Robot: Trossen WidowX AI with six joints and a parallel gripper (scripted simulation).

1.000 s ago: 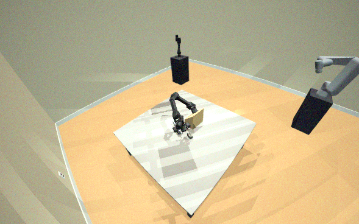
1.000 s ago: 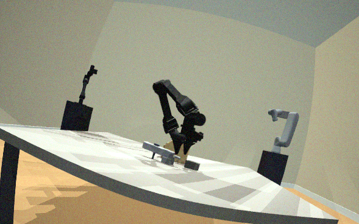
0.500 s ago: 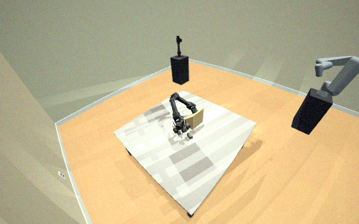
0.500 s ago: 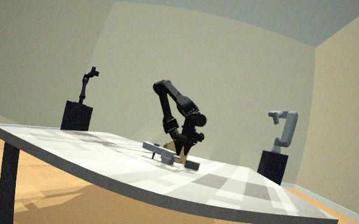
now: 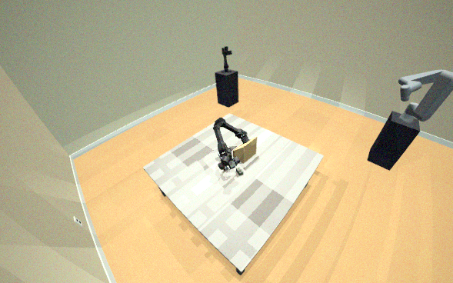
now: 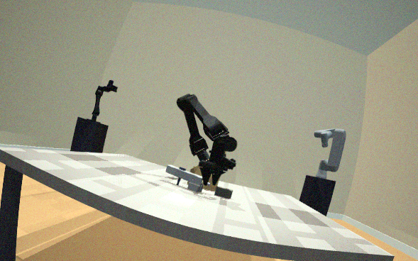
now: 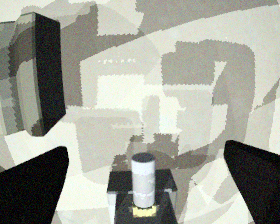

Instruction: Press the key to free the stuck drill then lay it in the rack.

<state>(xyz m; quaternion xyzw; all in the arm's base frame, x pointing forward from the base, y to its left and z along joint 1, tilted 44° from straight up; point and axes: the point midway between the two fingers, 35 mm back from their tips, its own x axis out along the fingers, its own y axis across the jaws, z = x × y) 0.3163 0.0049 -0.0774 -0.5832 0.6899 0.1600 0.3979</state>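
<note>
My gripper (image 5: 229,168) (image 6: 211,184) (image 7: 148,153) is open and points down low over the table, with its fingertips wide apart to the left and right of the drill. The drill (image 7: 143,181) is a pale grey cylinder with a yellow band at its base. It sticks out of the end of a grey holder (image 6: 176,171) (image 7: 163,181). A small dark key (image 6: 182,169) shows on the holder's long bar; it is out of the wrist view. A dark grey block (image 5: 239,170) (image 6: 223,192) (image 7: 50,75), seemingly the rack, lies beside the gripper, at the wrist view's upper left.
A tan upright board (image 5: 246,151) stands close behind the gripper on the patterned table (image 5: 221,234) (image 6: 136,198). A black arm on a black pedestal (image 5: 227,89) (image 6: 89,135) and a grey arm on another pedestal (image 5: 393,141) (image 6: 317,194) stand away from the table.
</note>
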